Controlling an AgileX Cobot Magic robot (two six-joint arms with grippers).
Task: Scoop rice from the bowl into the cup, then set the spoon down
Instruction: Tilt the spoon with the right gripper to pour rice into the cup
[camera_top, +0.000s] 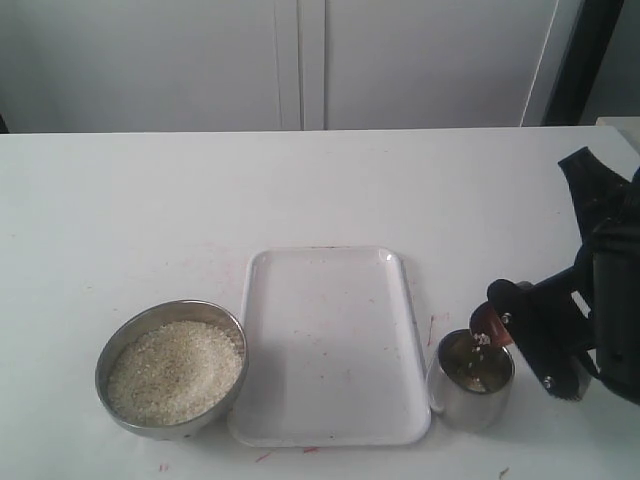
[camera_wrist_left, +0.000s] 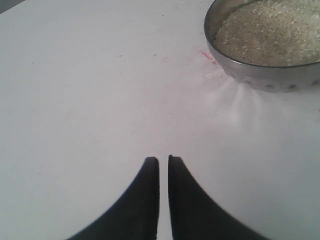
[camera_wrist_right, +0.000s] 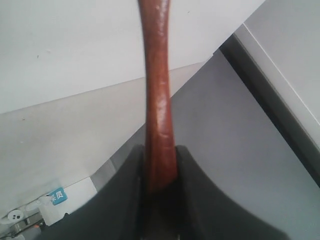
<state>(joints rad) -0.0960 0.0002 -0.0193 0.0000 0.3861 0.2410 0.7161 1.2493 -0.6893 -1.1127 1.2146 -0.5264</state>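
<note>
Right gripper (camera_wrist_right: 160, 152): jaws clamped on the slim handle of the spoon (camera_wrist_right: 156, 75), with the wood filling the gap between them. In the exterior view we see the spoon's reddish head tipped just above the mouth of the cup (camera_top: 472, 385), with a few pale grains at its lip. The cup stands on the table (camera_top: 300, 190) near its right end and has grains inside.

Left gripper (camera_wrist_left: 163, 164): jaws drawn almost together, only a thin slit between them and nothing in it. It hangs low over bare table, near the bowl (camera_wrist_left: 260, 77) but apart from it.

The bowl sits at the table's front left, heaped with rice (camera_wrist_left: 270, 30). A white tray (camera_top: 330, 345) lies between bowl and cup. We cannot tell whether the bowl's rim touches the tray's left edge.
</note>
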